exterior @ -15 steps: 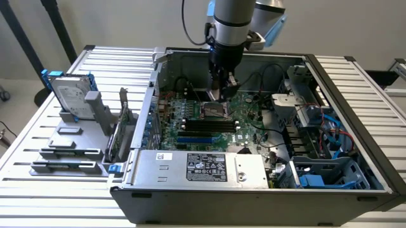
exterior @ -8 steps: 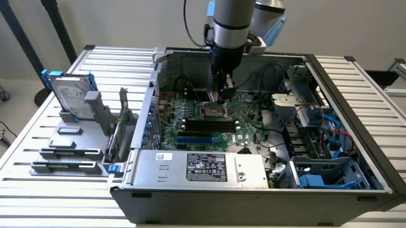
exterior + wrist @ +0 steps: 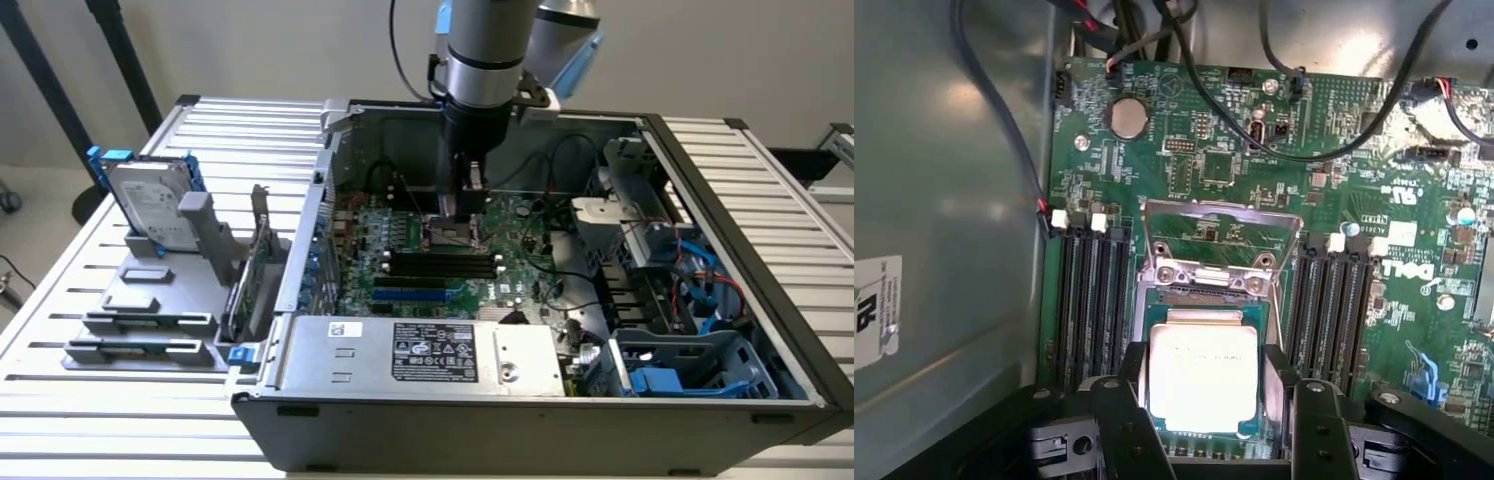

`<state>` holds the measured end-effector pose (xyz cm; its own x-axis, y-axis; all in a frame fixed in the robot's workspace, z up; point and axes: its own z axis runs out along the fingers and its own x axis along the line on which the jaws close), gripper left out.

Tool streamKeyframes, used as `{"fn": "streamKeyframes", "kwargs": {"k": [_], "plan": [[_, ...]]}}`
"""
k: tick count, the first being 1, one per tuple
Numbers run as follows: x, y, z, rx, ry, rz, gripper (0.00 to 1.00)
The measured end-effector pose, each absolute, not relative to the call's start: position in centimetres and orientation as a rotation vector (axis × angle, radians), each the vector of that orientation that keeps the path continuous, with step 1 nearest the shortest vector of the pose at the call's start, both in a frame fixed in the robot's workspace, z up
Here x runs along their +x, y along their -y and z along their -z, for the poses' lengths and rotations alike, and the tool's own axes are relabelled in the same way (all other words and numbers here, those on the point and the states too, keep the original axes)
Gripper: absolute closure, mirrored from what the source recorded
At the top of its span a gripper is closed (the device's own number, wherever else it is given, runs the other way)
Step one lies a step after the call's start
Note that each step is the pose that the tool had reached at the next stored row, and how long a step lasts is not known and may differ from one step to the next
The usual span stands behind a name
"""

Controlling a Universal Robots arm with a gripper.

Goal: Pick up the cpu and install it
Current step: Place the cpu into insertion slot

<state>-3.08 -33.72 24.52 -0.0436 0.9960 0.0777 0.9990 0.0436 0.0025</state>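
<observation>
As the gripper (image 3: 461, 215) hangs low inside the case (image 3: 534, 420), its fingers (image 3: 1132, 385) pinch the cpu (image 3: 1202, 375) by two opposite edges. It sits right between them, over the open socket (image 3: 1206, 298).

A white DELL logo (image 3: 1402, 268) stood upside down on the green motherboard (image 3: 1224, 170), while the print on the black label (image 3: 434, 352) of the power supply (image 3: 527, 358) was too small to read.

Exterior overlooks the case (image 3: 534, 420); wrist closely faces the shared motherboard (image 3: 1234, 170).
</observation>
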Motion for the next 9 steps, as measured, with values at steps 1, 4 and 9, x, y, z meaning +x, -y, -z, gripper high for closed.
{"fn": "streamKeyframes", "kwargs": {"k": [1, 4, 9], "plan": [[-3.1, 33.7, -24.4, -2.153, 2.210, 0.086, 0.45], [-3.1, 33.7, -24.2, -2.202, 2.162, 0.086, 0.45], [-4.4, 33.7, -24.0, -2.218, 2.152, 0.093, 0.45]]}}
